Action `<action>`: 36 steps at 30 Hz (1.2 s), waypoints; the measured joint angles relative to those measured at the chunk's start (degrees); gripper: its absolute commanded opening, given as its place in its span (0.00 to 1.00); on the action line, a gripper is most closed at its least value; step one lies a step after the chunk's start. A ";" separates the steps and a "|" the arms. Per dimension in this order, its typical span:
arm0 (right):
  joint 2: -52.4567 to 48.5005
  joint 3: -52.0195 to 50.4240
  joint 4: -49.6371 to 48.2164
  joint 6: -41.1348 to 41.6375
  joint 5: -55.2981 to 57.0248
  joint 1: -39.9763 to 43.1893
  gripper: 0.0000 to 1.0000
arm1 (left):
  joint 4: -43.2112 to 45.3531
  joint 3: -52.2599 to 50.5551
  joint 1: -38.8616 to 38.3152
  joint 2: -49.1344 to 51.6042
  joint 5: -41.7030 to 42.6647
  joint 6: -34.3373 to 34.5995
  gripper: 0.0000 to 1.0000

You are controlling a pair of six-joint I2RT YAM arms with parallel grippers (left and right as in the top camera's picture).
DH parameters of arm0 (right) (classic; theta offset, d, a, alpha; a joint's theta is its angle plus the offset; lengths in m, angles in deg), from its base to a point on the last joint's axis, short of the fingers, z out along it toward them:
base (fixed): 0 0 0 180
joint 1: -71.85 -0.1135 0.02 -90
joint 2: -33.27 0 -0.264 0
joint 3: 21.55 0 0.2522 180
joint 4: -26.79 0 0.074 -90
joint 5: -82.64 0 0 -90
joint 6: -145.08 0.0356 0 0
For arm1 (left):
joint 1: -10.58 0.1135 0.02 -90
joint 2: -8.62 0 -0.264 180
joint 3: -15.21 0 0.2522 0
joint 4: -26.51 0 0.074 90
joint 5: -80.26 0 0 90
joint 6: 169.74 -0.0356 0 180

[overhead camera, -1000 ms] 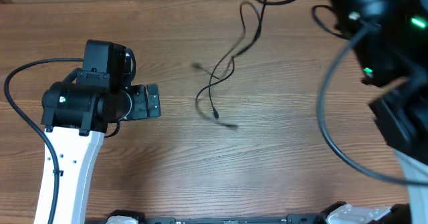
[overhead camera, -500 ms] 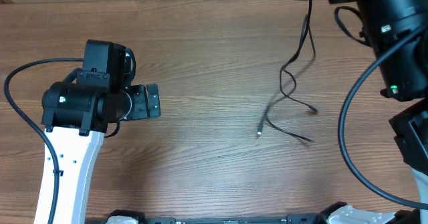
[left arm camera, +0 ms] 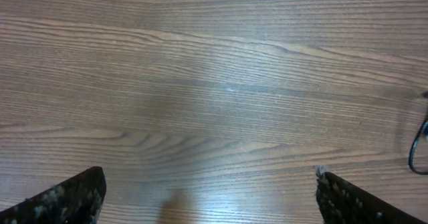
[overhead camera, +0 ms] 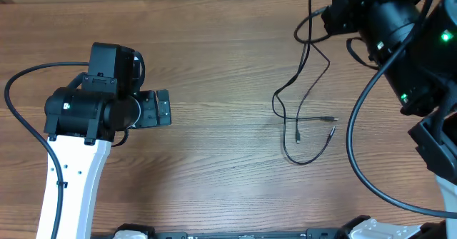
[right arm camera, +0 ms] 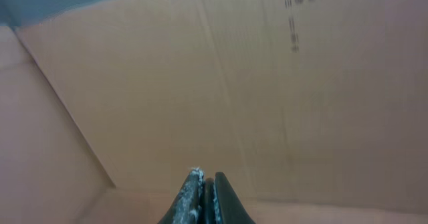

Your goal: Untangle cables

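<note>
Overhead, the cables (overhead camera: 309, 36) run lengthwise from the top edge beside the right arm down to the desk (overhead camera: 214, 46) right of centre, ending in one loop and three plug ends (overhead camera: 333, 118), two pointing right and one toward the near edge. Of the two grippers, the right gripper (right arm camera: 204, 196) is pressed together, pinching the cables; the left gripper (left arm camera: 210, 200) is spread wide, well apart from them.
</note>
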 measured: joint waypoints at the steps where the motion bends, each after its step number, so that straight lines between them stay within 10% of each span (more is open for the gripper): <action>1: 0.00 0.00 1.05 -0.09 -0.17 0.00 0.04 | -0.02 0.00 0.00 0.00 0.00 0.00 1.00; 12: -2.67 0.13 26.16 -0.55 6.49 -0.02 0.04 | 6.05 0.00 0.00 0.00 4.72 1.36 1.00; 22: -1.55 0.13 19.63 -0.52 27.23 0.02 0.04 | 8.26 0.00 0.00 0.00 14.25 5.95 1.00; 36: 0.81 0.15 17.51 -9.44 -22.99 0.00 0.04 | 15.08 0.00 -4.59 8.20 30.93 -3.45 1.00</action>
